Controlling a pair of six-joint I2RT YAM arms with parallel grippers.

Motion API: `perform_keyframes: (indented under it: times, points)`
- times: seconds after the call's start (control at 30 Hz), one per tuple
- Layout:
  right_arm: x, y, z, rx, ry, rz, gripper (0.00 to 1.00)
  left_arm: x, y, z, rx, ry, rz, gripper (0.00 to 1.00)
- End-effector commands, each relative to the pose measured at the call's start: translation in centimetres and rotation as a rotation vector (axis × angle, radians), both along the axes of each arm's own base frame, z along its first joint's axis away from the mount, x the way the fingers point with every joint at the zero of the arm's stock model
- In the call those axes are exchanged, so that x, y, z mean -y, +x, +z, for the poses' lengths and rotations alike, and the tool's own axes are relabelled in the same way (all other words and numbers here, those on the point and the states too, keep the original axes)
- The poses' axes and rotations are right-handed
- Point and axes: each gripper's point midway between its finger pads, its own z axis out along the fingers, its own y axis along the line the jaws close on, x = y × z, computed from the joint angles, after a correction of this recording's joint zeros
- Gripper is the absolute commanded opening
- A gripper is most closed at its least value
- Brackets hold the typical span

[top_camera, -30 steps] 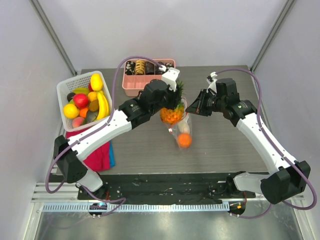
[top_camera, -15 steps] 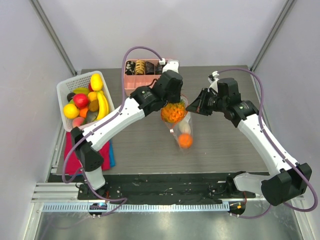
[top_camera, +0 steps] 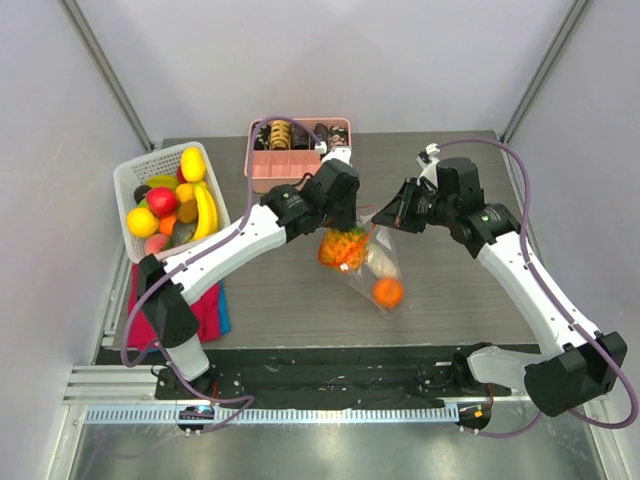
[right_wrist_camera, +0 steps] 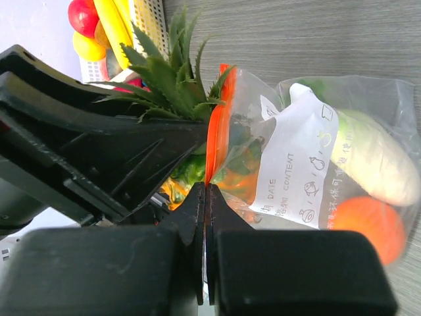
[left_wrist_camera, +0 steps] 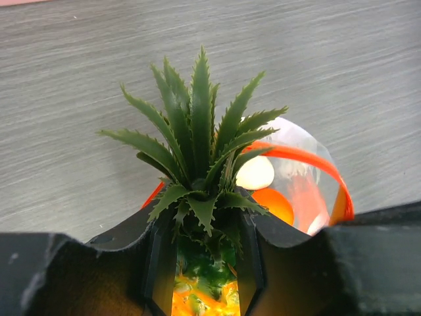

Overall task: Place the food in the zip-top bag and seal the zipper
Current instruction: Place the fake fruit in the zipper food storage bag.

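Two sets of jaws busy here: our left gripper (left_wrist_camera: pixel 202 247) is clamped around the pineapple (left_wrist_camera: pixel 197 164), which sits right at the mouth of the zip-top bag (right_wrist_camera: pixel 296 158); our right gripper (right_wrist_camera: pixel 205 197) is pressed tight, pinching the zipper (right_wrist_camera: pixel 216 125); we see the radish (right_wrist_camera: pixel 371 164) and orange ball (right_wrist_camera: pixel 368 227) deeper inside; the bag's far end hangs above the table (top_camera: pixel 280 290).

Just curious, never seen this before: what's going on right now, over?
Left gripper clamps pineapple at mouth. Right gripper pinches zip-top bag by zipper. Radish, orange ball inside; nothing blocking.
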Motion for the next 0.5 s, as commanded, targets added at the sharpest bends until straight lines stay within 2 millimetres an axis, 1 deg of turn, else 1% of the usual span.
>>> perform_keyframes:
  times: [0.0, 0.07, 0.17, 0.2, 0.23, 0.27, 0.37, 0.43, 0.47]
  points:
    - [-0.1, -0.6, 1.5, 0.047, 0.038, 0.008, 0.01, 0.4, 0.3, 6.4, 0.132, -0.17, -0.002, 0.0]
    - [-0.1, -0.7, 1.6, 0.049, 0.042, 0.011, 0.01, 0.6, 0.8, 7.5, 0.158, -0.222, 0.032, 0.0]
    - [-0.2, -0.7, 1.9, 0.054, 0.047, 0.011, 0.01, 0.7, 1.0, 8.0, 0.147, -0.245, 0.061, 0.0]
    - [-0.2, -0.7, 2.1, 0.058, 0.051, 0.008, 0.01, 0.6, 1.1, 7.9, 0.135, -0.252, 0.085, 0.0]
    - [-0.2, -0.7, 2.1, 0.055, 0.053, 0.005, 0.01, 0.6, 1.3, 7.2, 0.119, -0.24, 0.102, 0.0]
    - [-0.2, -0.7, 2.2, 0.056, 0.057, 0.003, 0.01, 0.6, 1.3, 7.0, 0.111, -0.235, 0.108, 0.0]
    - [-0.3, -0.7, 2.3, 0.049, 0.072, -0.004, 0.01, 0.3, 2.3, 6.9, 0.138, -0.227, 0.164, 0.0]
    - [-0.2, -0.7, 2.2, 0.043, 0.076, -0.009, 0.01, 0.1, 3.0, 7.4, 0.167, -0.23, 0.191, 0.0]
    - [-0.3, -0.8, 2.2, 0.041, 0.081, -0.01, 0.01, 0.2, 3.3, 7.3, 0.177, -0.225, 0.2, 0.0]
